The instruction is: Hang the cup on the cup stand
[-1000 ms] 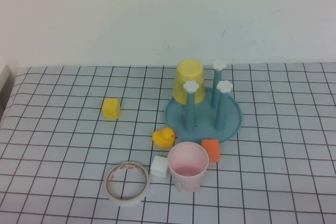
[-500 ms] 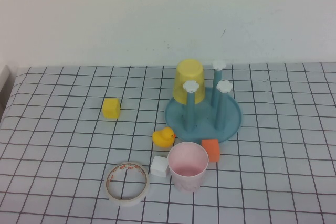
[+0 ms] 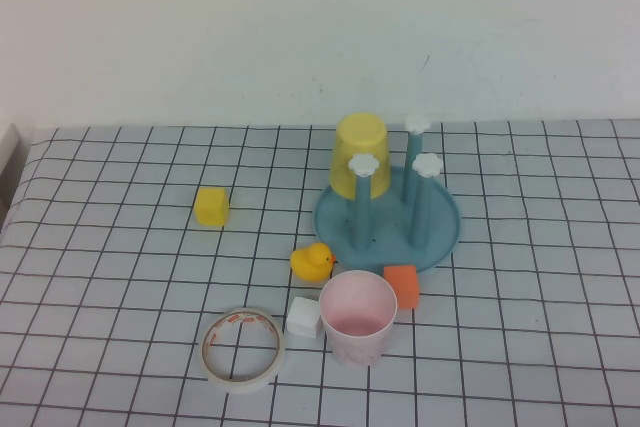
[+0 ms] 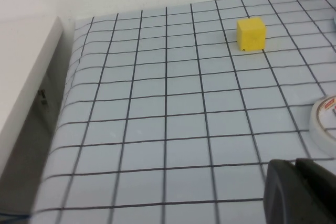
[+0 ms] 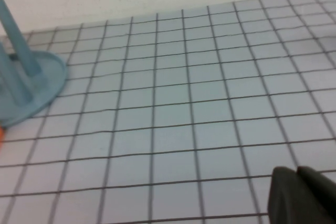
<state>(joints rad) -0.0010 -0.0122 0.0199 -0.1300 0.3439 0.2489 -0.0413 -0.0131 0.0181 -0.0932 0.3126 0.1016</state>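
1. The pink cup [image 3: 358, 317] stands upright, mouth up, on the gridded table cover [image 3: 120, 277] near the front edge, not on any peg
2. The cup stand [image 3: 388, 219] sits just behind the pink cup, its teal dish base resting on the cover; blue pegs with white cloud caps rise from it
3. A yellow cup [image 3: 361, 155] hangs upside down over the stand's back-left peg
4. An orange block [image 3: 401, 285] lies between the pink cup and the stand's front rim, close to both
5. A yellow rubber duck [image 3: 312, 262] sits just left of the stand's base; a white cube [image 3: 304, 318] lies just beside the pink cup on its left
6. A roll of tape [image 3: 242, 349] lies flat at the front, left of the white cube; a yellow cube [image 3: 211, 206] stands well apart, farther back on the left
7. The left gripper [image 4: 296, 190] hovers over the left part of the cover with its fingers together and nothing between them; its wrist view shows the yellow cube and the tape's edge
8. The right gripper [image 5: 298, 195] hovers over bare cover to the right of the stand, fingers together, holding nothing; the stand's base shows at the edge of its wrist view
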